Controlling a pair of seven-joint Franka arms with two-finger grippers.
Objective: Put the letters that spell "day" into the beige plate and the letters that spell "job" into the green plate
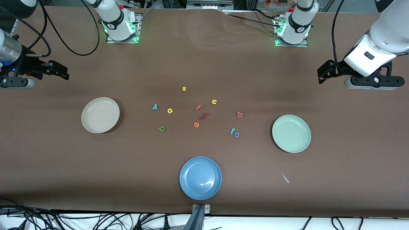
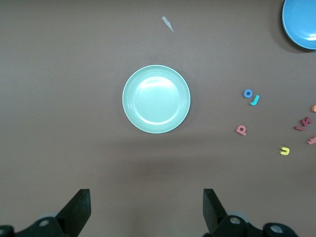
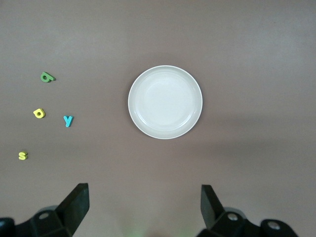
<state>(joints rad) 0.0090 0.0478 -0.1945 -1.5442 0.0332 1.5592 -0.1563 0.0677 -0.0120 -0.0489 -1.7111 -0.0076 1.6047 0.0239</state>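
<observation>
The beige plate [image 1: 100, 115] [image 3: 165, 101] lies toward the right arm's end of the table with nothing in it. The green plate [image 1: 291, 133] [image 2: 156, 98], toward the left arm's end, is bare too. Between them on the cloth lie the teal y [image 1: 155, 107] [image 3: 68, 120], yellow a [image 1: 170, 111] [image 3: 39, 113] and green d [image 1: 161, 129] [image 3: 46, 77]. Nearer the green plate are the teal j [image 1: 232, 131] [image 2: 255, 100], blue o [image 1: 236, 135] [image 2: 248, 93] and salmon b [image 1: 239, 114] [image 2: 241, 130]. My right gripper [image 1: 64, 72] [image 3: 144, 205] and left gripper [image 1: 322, 74] [image 2: 147, 207] hang open over bare cloth at their own ends.
A blue plate [image 1: 200, 178] sits nearest the front camera. Among the letters lie a yellow s [image 1: 184, 88], a yellow u [image 1: 214, 102], a pink f [image 1: 198, 107], dark red pieces [image 1: 204, 115] and an orange e [image 1: 196, 124]. A paper scrap [image 1: 285, 178] lies near the green plate.
</observation>
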